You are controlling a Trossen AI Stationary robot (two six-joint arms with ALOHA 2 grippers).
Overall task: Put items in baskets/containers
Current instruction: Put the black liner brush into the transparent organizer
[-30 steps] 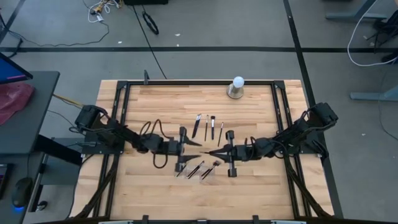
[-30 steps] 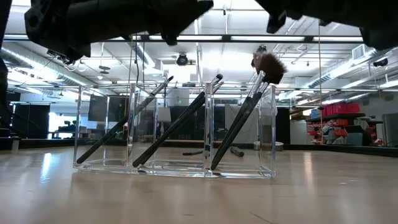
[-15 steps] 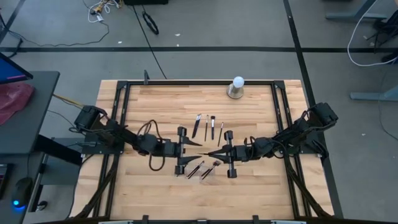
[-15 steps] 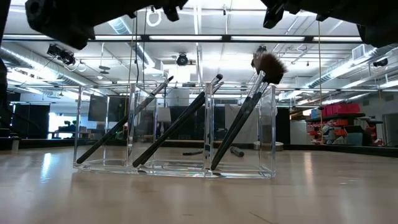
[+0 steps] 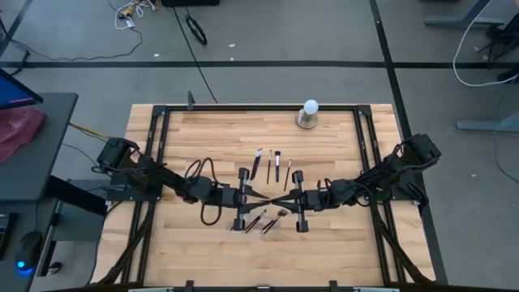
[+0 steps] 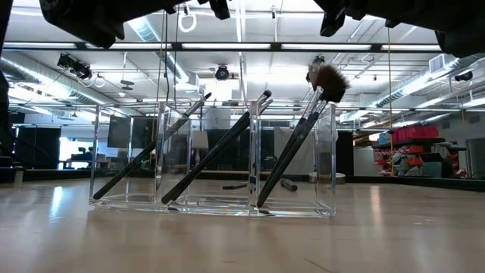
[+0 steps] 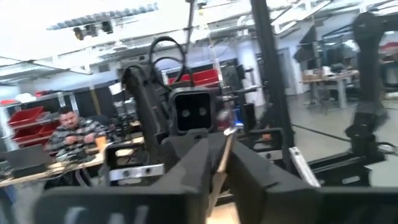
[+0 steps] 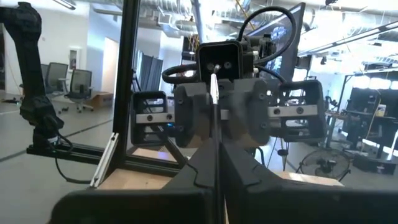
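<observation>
A slim makeup brush (image 5: 268, 196) hangs level between my two grippers, above the table's middle. My left gripper (image 5: 260, 195) reaches in from the left and is shut on it. My right gripper (image 5: 276, 197) comes from the right and is shut on it too. Just nearer the front edge stands the clear container (image 6: 212, 159), also seen from above (image 5: 264, 221). It has three compartments, and a brush (image 6: 297, 136) leans in each, handle end on the bottom, bristles against the rim. Several brushes (image 5: 270, 165) lie flat on the wood farther back. My left gripper pinches the brush's bristle end between its two fingers. The fingers come level from the table's left and lie along the brush, which is clear of the table. My right gripper pinches the same brush's handle (image 8: 214, 118) between its two fingers. These come level from the table's right and lie along it. The brush sticks out past the fingertips toward the left gripper.
A white ball on a grey base (image 5: 309, 114) stands at the table's far edge. A black metal frame (image 5: 159, 146) runs round the tabletop. Bare wood lies to the left, to the right and along the near edge.
My left gripper has risen a little and moved toward the right gripper. Its fingers have shut on the brush that the right gripper holds. The right gripper and the brush have kept still.
</observation>
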